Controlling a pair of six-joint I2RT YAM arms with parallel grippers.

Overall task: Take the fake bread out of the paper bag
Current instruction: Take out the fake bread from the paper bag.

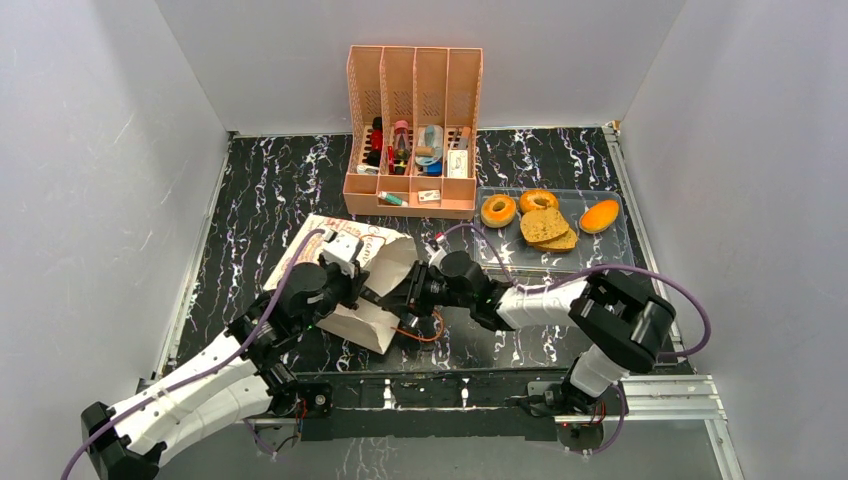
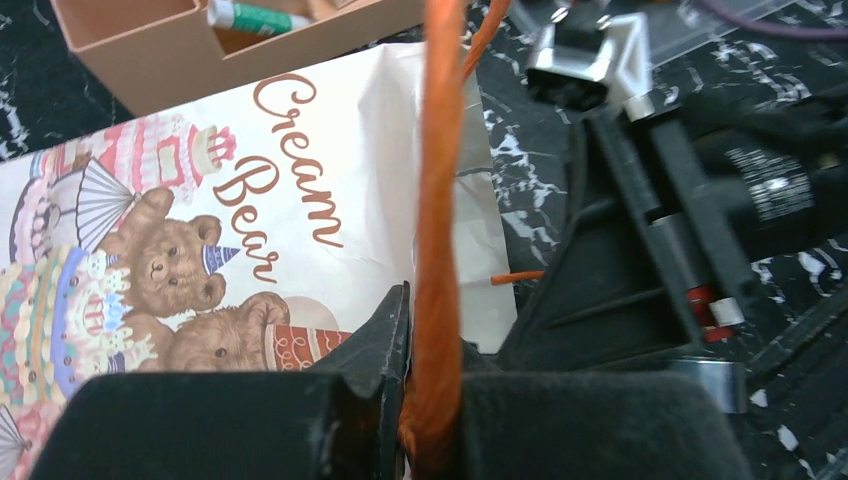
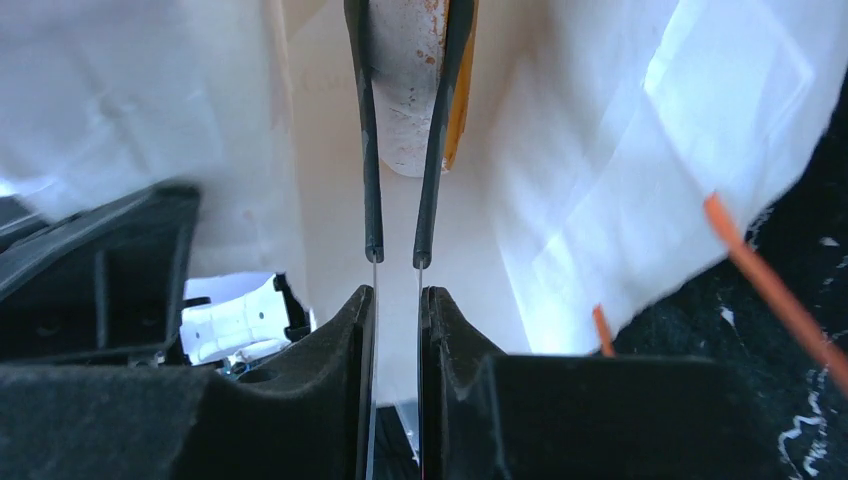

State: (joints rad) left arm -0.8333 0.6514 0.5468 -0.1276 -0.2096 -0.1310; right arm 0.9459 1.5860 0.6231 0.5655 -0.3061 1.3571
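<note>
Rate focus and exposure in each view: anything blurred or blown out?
Top external: evenly lit, sharp. Left wrist: the cord handle pinched in the left end effector is blurred, too near the lens; the bag print is crisp. Right wrist: the paper bag blows out white inside; the loaf in the right end effector's tongs looks soft.

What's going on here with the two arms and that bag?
The left gripper pinches an orange cord handle of the paper bag, which lies on its side on the table. The right gripper is inside the bag's mouth, closed on thin tongs that grip a cream-and-orange loaf. Two ring breads, toast slices and an orange bun already sit in the clear tray, so the loaf may be the last piece to come out.
</note>
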